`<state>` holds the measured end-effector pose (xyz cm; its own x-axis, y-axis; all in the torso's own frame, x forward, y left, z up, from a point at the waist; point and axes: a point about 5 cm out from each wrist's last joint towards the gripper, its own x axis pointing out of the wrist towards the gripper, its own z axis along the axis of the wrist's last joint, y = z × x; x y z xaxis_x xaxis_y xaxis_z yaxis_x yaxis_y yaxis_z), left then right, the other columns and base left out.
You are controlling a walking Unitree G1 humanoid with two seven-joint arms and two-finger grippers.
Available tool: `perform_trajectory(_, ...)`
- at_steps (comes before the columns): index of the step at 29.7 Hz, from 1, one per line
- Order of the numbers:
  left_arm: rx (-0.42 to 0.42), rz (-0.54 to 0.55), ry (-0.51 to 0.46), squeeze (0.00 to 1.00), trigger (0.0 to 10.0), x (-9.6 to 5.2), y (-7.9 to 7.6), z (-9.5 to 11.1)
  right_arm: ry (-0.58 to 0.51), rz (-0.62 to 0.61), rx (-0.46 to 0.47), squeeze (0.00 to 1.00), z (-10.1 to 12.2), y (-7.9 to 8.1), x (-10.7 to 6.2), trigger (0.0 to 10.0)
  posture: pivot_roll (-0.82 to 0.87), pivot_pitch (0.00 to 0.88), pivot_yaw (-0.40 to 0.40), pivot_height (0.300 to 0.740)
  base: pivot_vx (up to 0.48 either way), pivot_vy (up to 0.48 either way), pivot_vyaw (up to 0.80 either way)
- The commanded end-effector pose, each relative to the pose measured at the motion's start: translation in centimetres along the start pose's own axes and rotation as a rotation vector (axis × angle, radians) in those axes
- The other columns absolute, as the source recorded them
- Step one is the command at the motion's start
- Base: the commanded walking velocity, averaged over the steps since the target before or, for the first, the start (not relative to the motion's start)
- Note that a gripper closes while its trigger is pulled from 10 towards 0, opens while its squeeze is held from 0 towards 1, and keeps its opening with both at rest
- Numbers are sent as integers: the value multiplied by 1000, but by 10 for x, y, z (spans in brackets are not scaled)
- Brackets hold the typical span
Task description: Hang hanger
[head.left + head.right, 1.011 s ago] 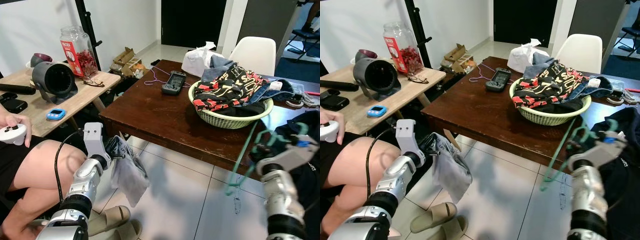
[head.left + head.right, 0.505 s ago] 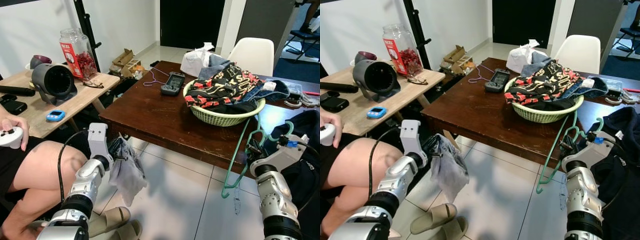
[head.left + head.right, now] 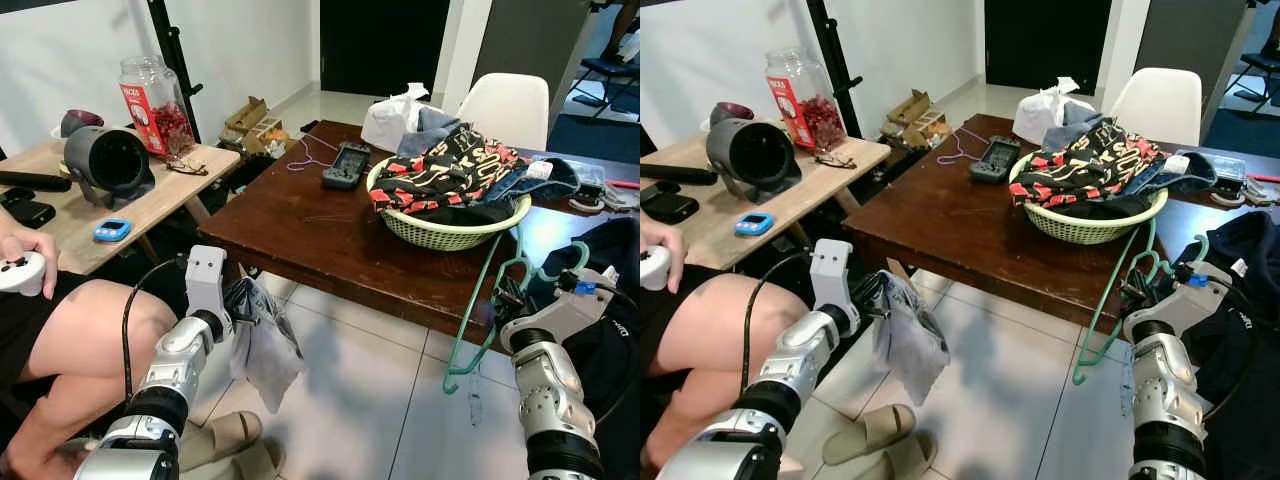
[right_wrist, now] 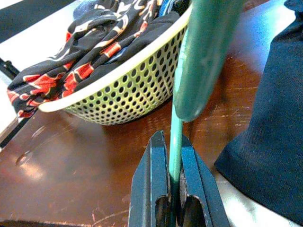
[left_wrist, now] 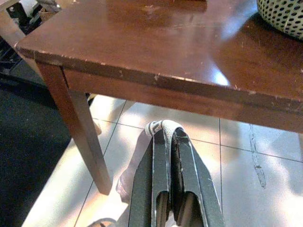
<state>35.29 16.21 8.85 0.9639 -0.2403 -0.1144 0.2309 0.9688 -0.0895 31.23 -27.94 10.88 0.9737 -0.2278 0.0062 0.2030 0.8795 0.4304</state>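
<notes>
Basket [image 3: 450, 235] crowding table's [image 3: 330, 235] near edge

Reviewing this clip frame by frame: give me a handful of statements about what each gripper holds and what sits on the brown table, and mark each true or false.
1. The right gripper is shut on the green hanger. True.
2. The left gripper holds a slipper. False: it is shut on a grey cloth that hangs down above the tiled floor.
3. The green basket on the brown table holds patterned clothes. True.
4. The basket sits on the light wooden table. False: it sits on the dark brown one.
5. A person's hand holds a white controller. True.
</notes>
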Motion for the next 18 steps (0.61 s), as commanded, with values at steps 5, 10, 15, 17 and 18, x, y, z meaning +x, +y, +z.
perform_trajectory(5, 27, 4, 11, 0, 10000, -1, 6, 0, 48, 9, 2, 0, -11, 1, -1, 10000, 5, 8, 48, 740, -286, 0, 0)
perform_trajectory(10, 28, 2, 11, 0, 10000, -1, 5, 0, 50, 8, 2, 0, -11, 0, -1, 10000, 5, 10, 46, 740, -307, 0, 0)
perform_trajectory(15, 28, 0, 9, 0, 10000, -2, 5, -1, 53, 8, 2, 0, -11, -1, -1, 10000, 5, 12, 45, 740, -302, 0, 0)
perform_trajectory(17, 27, -1, 8, 0, 10000, -2, 5, 0, 53, 7, 2, 0, -11, -2, -1, 10000, 5, 12, 45, 740, -300, 0, 0)
perform_trajectory(18, 27, -1, 8, 0, 10000, -2, 5, 0, 53, 7, 2, 0, -11, -2, -1, 10000, 5, 12, 45, 740, -300, 0, 0)
